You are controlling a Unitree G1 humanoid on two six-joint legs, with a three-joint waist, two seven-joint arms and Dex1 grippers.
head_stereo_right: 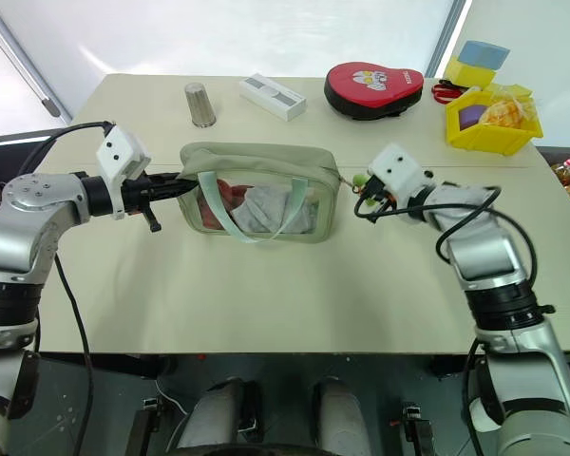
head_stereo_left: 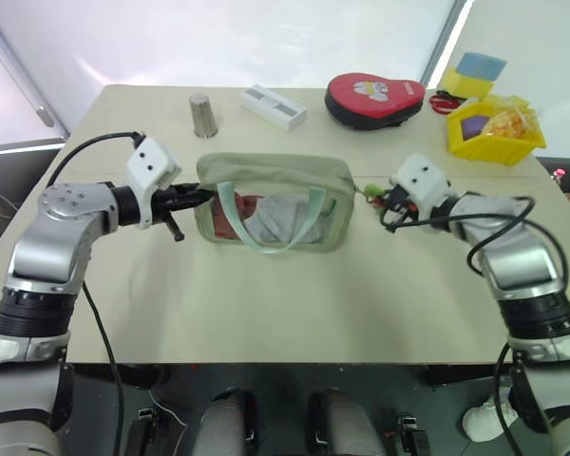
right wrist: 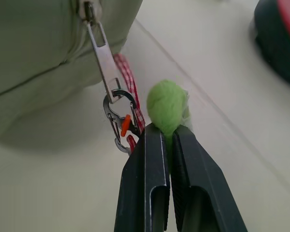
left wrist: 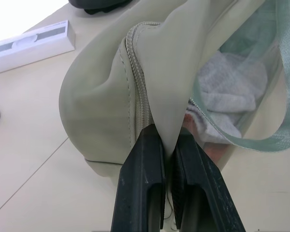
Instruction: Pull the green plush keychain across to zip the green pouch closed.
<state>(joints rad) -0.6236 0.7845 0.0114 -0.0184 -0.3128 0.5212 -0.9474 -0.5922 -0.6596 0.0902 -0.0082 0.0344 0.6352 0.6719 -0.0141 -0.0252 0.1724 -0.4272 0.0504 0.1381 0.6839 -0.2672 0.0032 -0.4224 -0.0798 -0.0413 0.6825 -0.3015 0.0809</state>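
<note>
We found the green pouch lying near the middle of the worktop, its long axis running across from the robot's left to its right, the zip along the top edge and the strap loop hanging over the clear front. Our left hand was clamped tight on a fold of fabric at the pouch's left end. At the right end, the metal zip pull stuck out past the corner, with a small clip and a red cord below it. Our right hand was pinched closed on the green plush keychain, just off that end, above the worktop.
</note>
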